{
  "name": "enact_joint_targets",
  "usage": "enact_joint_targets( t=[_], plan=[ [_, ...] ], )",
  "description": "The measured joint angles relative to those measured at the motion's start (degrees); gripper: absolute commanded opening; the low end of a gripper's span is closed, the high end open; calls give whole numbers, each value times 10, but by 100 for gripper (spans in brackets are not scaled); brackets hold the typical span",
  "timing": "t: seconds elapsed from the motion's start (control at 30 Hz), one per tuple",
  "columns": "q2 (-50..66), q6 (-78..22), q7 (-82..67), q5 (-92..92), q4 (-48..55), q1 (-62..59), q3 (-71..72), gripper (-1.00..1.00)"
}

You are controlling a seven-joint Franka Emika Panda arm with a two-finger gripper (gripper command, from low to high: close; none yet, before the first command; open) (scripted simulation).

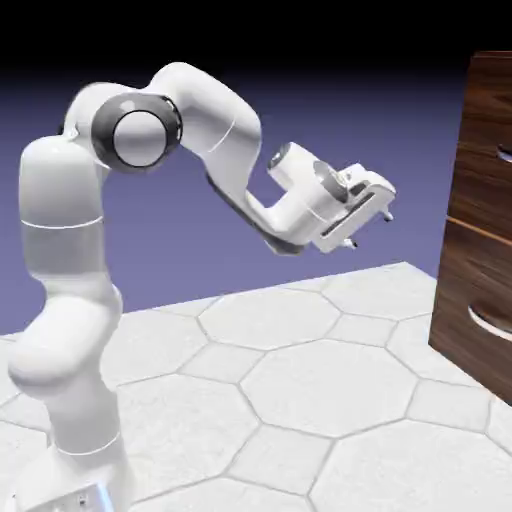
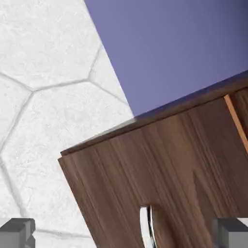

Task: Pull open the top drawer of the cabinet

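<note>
The dark wood-grain cabinet [image 1: 478, 260] stands at the exterior view's right edge. Its top drawer [image 1: 492, 170] shows only a sliver of pale handle [image 1: 505, 153] at the frame border. My gripper [image 1: 368, 226] hangs in the air well to the left of the cabinet, open and empty, tilted down toward it. In the hand view the cabinet [image 2: 121, 169] fills the lower right. A silvery handle [image 2: 147, 227] sits between my grey fingertips [image 2: 17, 232]. That front borders the floor, so it looks like the lower drawer. Past an orange seam [image 2: 236, 121] another front begins.
The lower drawer [image 1: 475, 300] carries a like curved handle [image 1: 490, 320]. White hexagon-tiled floor [image 1: 300, 400] stretches between the robot base and the cabinet. A blue-violet backdrop lies behind.
</note>
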Motion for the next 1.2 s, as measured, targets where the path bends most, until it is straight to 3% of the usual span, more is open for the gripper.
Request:
enact_joint_targets(
  t=[0.97, 1.2],
  plan=[
    [372, -36, 93, -714, 390, -281, 353, 0],
    [424, -5, -5, -642, 514, -182, 292, 0]
  ],
)
